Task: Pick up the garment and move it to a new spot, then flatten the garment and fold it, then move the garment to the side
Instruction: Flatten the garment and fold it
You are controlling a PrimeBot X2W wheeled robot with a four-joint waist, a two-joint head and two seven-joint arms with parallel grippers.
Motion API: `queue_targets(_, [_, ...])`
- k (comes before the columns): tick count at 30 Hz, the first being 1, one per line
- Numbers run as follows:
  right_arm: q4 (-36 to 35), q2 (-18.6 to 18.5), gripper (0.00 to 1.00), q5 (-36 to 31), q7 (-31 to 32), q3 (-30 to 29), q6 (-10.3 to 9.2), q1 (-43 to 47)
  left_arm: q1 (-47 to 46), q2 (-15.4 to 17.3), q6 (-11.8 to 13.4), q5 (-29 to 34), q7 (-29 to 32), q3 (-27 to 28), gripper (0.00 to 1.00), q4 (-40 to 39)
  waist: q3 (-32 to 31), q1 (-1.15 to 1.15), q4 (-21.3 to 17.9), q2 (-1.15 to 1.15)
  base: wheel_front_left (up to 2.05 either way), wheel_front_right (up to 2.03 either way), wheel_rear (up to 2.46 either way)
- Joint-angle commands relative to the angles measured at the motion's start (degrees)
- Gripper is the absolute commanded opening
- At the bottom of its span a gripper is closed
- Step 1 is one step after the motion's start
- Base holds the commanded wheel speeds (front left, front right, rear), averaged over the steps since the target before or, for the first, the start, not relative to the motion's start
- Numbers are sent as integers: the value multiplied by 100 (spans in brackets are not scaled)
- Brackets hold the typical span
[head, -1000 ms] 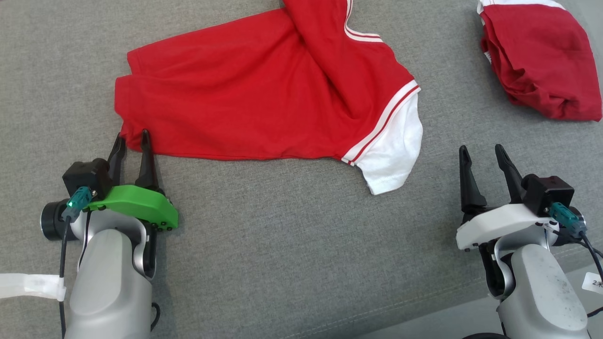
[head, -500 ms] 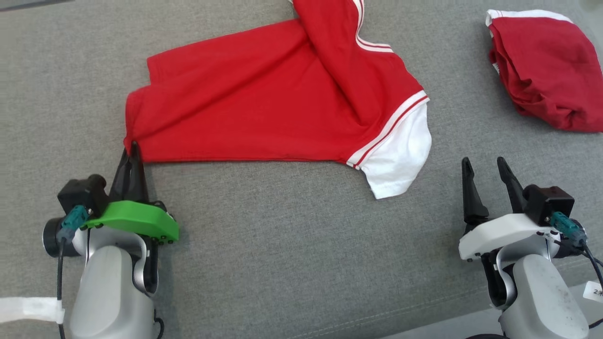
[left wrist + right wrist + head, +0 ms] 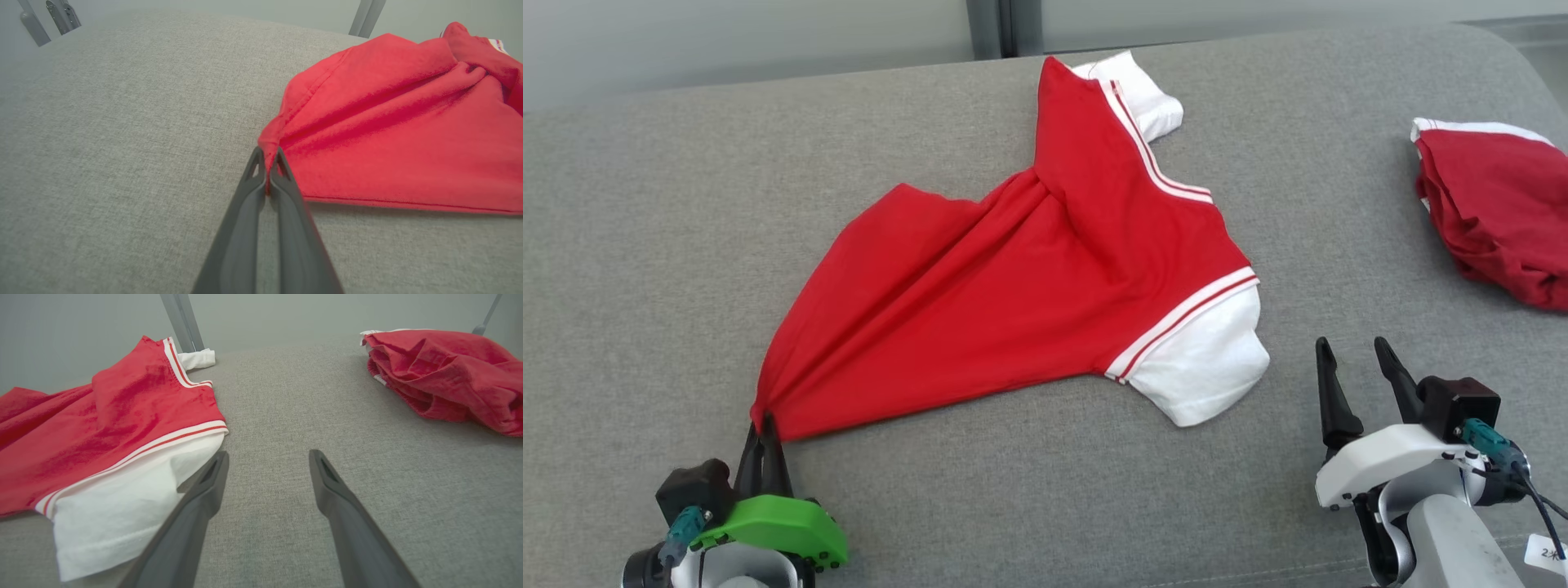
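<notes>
Left gripper (image 3: 765, 423), lower left, pinches a corner of the red T-shirt (image 3: 1029, 286), likely to drag it; right gripper (image 3: 1351, 345) sits open, empty.

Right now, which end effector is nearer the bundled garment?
Right. The right end effector sits open near the bundled garment; the left end effector, shut on the shirt, is far across.
</notes>
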Motion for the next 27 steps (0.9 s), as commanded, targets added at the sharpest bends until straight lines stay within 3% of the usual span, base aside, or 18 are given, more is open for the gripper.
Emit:
queue_targets(1, [24, -8, 100, 29, -17, -25, -9, 126, 147, 32, 64, 5, 0, 1, 13, 15, -344, 0, 320, 0, 0, 0, 0])
queue_targets(2, [31, -6, 100, 32, -17, -29, -9, 155, 207, 32, 93, -15, 1, -9, 47, 89, -371, 0, 335, 0, 0, 0, 0])
queue_targets(3, [44, -7, 100, 33, -17, -36, -9, 180, 230, 32, 122, -66, 0, 1, 100, 140, -393, 0, 345, 0, 0, 0, 0])
queue_targets(10, [70, -4, 100, 13, -17, -89, -9, 255, 289, 34, 328, 6, 1, 287, 100, 97, -440, 0, 365, 0, 0, 0, 0])
queue_targets(27, [27, -3, 100, -1, -17, -77, -9, 161, 118, 31, 80, 456, 0, 253, 100, 201, -358, 0, 88, 0, 0, 0, 0])
